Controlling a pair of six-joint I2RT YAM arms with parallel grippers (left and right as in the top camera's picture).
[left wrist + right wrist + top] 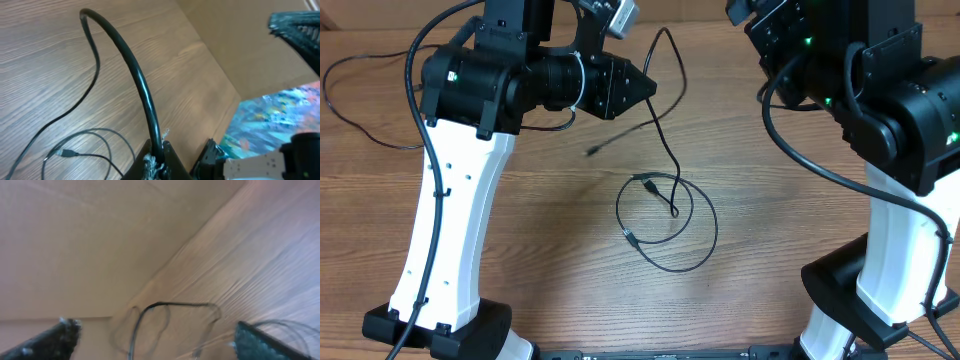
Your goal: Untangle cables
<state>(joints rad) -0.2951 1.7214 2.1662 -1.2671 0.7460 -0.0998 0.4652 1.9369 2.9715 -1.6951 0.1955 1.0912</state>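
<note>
Left jaws clenched on a cable (142,95), right jaws released: lift slow so it slips the coil (630,237) w/o snagging.

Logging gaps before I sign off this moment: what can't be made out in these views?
Overhead: the right gripper is partly cut off by the top edge; both wrist views show it open.
Right wrist: motion blur smears the far cable; cord count unclear.
Overhead: cable loops too thin to tell which strand lies on top.
Left wrist: bottom edge cuts off most of the left gripper, shut on the held cable.
</note>
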